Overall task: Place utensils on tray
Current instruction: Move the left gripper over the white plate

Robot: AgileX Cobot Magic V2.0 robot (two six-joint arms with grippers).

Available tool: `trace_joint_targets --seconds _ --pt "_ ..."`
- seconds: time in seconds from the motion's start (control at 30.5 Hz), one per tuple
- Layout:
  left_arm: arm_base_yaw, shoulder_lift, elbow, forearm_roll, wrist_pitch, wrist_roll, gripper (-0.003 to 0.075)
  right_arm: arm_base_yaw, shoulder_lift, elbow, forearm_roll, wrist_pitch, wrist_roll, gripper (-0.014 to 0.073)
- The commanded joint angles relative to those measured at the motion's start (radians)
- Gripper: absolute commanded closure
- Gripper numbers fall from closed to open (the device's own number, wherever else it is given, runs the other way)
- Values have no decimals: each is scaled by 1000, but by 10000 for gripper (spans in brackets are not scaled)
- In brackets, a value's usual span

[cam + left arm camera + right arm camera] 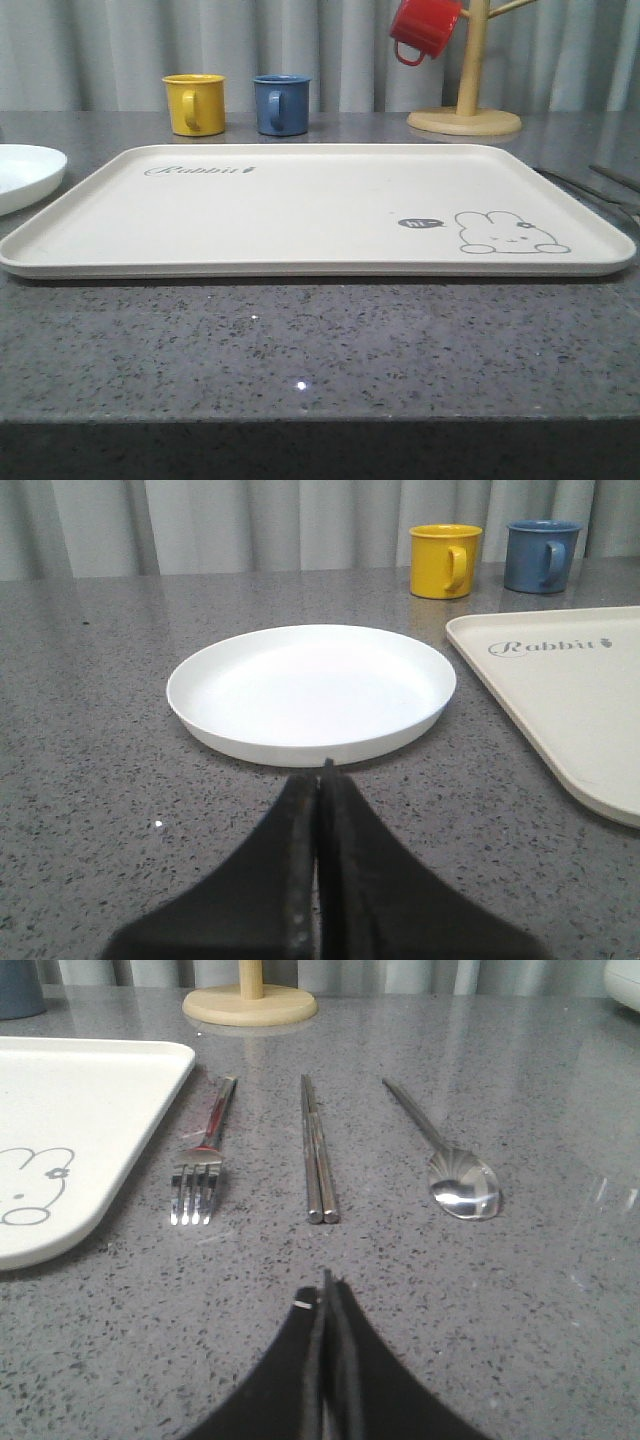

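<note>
Task not started as far as visible: large cream rectangular tray w/ rounded corners, raised rim, grey rabbit drawing + "Rabbit" script (300,215) sits bare on the grey speckled stone countertop (300,350), nothing on it, all 3 utensils still to move

L to R: round white plate (310,690) lies beside the tray's left end, nothing in it. Left gripper (320,780) has black fingers pressed together, holding nothing, low over counter just in front of the plate

Behind the tray: yellow mug (195,103), blue mug (281,104), contents can't tell from this angle; red mug (424,28) hangs on light wooden mug tree w/ round base (465,118)

Right of the tray, on the counter: shiny silver four-tined fork (205,1150) just beside tray edge, not touching; pair of long flat silver chopsticks (316,1150) side by side in the middle; silver oval-bowled spoon (450,1165) furthest right. All roughly parallel, apart from each other

Right gripper (326,1295) also closed, empty, near the chopsticks' near ends, no contact

Left to do: pick fork, chopsticks, spoon & set each on tray
</note>
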Motion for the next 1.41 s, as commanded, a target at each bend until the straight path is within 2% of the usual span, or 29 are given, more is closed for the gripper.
trace_joint_targets --seconds 0.0,0.99,1.21,1.38 --pt "-1 -20 2 -8 -78 -9 738 -5 -18 -14 -10 -82 -5 661" --pt "-1 -20 2 -8 -78 -9 738 -5 -18 -14 -10 -82 -5 661" --pt "-1 -20 2 -8 -173 -9 738 -5 -18 -14 -10 -147 -4 661" --pt "-1 -20 -12 -8 -416 -9 738 -5 -18 -76 -10 -213 -4 661"
